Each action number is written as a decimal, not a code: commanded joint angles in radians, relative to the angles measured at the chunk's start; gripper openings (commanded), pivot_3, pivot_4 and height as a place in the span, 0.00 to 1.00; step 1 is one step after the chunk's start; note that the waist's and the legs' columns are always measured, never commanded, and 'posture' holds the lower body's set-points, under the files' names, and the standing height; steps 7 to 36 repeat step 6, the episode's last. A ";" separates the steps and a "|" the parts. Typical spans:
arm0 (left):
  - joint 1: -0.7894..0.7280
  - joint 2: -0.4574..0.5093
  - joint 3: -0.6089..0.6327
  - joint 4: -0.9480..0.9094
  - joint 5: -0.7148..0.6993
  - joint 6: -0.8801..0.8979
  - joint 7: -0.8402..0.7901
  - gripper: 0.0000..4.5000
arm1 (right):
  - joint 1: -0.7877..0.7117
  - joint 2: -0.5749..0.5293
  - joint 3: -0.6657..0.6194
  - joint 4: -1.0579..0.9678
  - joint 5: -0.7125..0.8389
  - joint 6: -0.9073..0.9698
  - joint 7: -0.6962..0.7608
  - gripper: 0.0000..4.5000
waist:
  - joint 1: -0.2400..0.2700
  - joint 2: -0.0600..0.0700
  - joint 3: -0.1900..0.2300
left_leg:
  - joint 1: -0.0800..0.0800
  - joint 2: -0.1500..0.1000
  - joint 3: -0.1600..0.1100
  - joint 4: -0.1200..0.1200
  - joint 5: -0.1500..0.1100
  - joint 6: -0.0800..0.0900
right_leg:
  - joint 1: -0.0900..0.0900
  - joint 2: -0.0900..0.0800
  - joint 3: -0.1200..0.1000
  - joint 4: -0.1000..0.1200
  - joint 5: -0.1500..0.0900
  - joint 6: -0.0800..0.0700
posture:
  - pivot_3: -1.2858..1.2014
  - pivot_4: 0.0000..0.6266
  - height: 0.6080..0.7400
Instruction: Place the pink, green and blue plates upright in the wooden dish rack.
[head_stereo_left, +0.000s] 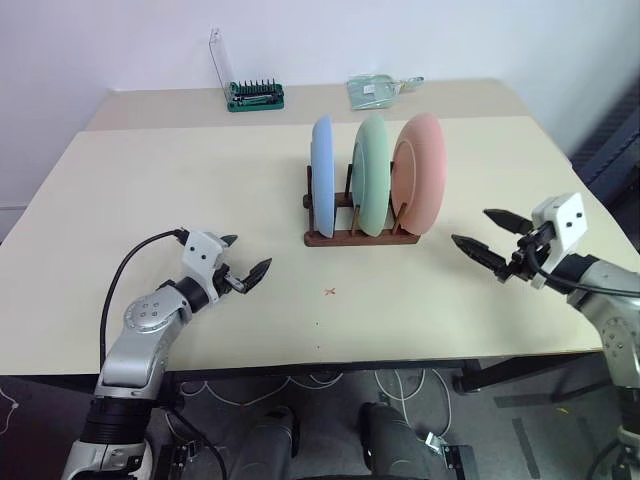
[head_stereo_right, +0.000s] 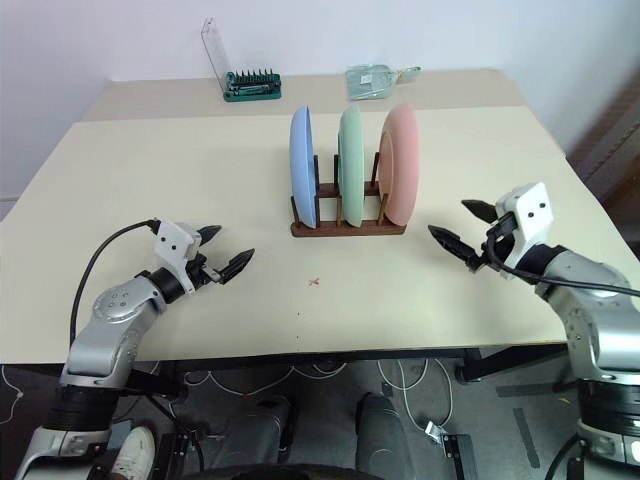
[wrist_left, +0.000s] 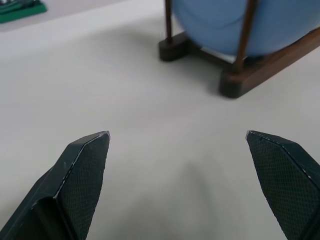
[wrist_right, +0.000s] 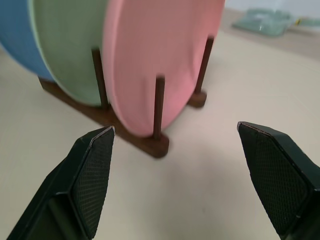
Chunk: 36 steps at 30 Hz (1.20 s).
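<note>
Near the table's front edge, the left gripper (head_stereo_left: 243, 262) and the right gripper (head_stereo_left: 487, 236) both hover with fingers spread wide, holding nothing. Between and beyond them, mid-table, stands the wooden dish rack (head_stereo_left: 360, 236) — dark reddish-brown rails with thin pegs — holding the blue plate (head_stereo_left: 322, 177), green plate (head_stereo_left: 371, 172) and pink plate (head_stereo_left: 419, 170) upright, side by side. From the right wrist, a peg crosses the pink plate's face; the head views add a green bit tray (head_stereo_left: 255, 95) at the far edge.
</note>
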 joint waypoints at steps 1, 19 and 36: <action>0.000 0.010 0.025 0.000 0.012 -0.030 0.006 1.00 | -0.005 0.023 0.001 0.013 -0.020 -0.054 0.005 0.89 | 0.000 0.000 0.000 | 0.000 0.000 0.000 0.000 0.000 0.000 | 0.000 0.000 0.000 0.000 0.000 0.000 | 0.52 0.24 1.00; 0.016 0.005 0.022 -0.009 0.014 -0.035 0.007 1.00 | -0.005 0.036 0.005 0.034 -0.027 -0.072 0.018 0.89 | -0.001 0.000 0.000 | 0.000 0.000 0.000 0.000 0.000 0.000 | 0.000 0.000 0.000 0.000 0.000 0.000 | 0.52 0.24 1.00; 0.016 0.005 0.022 -0.009 0.014 -0.035 0.007 1.00 | -0.005 0.036 0.005 0.034 -0.027 -0.072 0.018 0.89 | -0.001 0.000 0.000 | 0.000 0.000 0.000 0.000 0.000 0.000 | 0.000 0.000 0.000 0.000 0.000 0.000 | 0.52 0.24 1.00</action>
